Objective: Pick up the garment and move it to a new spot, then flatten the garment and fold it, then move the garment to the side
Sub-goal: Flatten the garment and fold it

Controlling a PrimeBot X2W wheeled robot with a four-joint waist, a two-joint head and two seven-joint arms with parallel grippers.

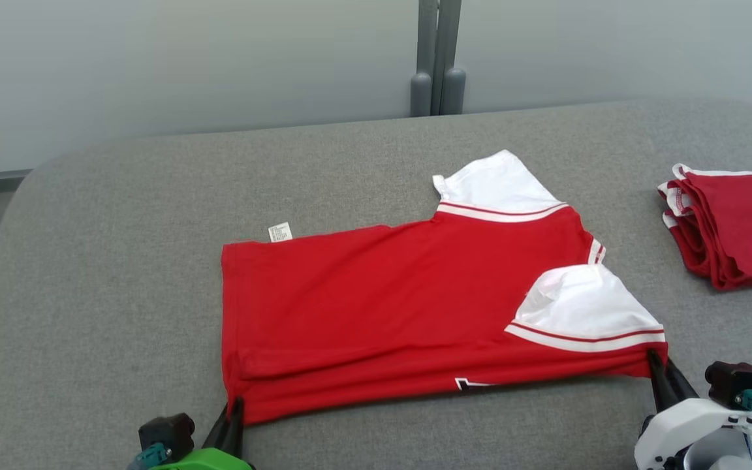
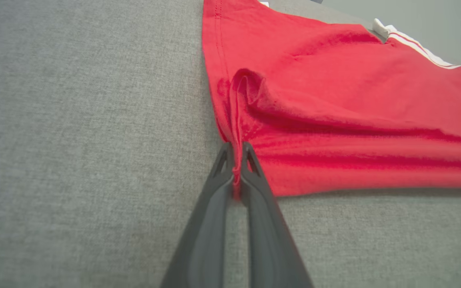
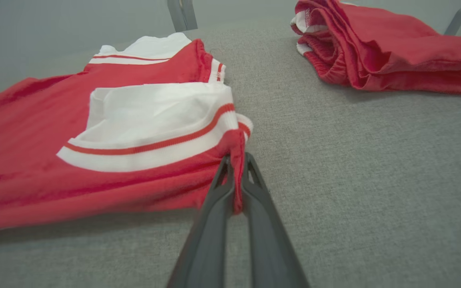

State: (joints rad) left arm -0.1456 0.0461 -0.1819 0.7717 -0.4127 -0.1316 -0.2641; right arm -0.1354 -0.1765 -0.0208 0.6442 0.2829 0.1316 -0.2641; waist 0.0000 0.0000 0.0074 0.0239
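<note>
The garment [image 1: 376, 307] is a red shirt with white sleeves and red-and-white trim, lying spread and partly folded on the grey padded surface [image 1: 121, 261]. My left gripper [image 1: 237, 406] is shut on the garment's near left corner; the left wrist view has the red hem [image 2: 236, 168] pinched between the two dark fingers [image 2: 254, 188]. At the near right corner my right gripper [image 1: 655, 358] is shut on the garment too, just below the white sleeve [image 1: 585, 307]. In the right wrist view a red fold of cloth [image 3: 237, 176] sits between the fingers [image 3: 214, 200].
A stack of folded red garments [image 1: 732, 225] lies at the right edge of the surface, also far right in the right wrist view [image 3: 386, 52]. A grey post [image 1: 438, 59] stands behind the surface against the pale wall. Bare grey surface lies left of the shirt.
</note>
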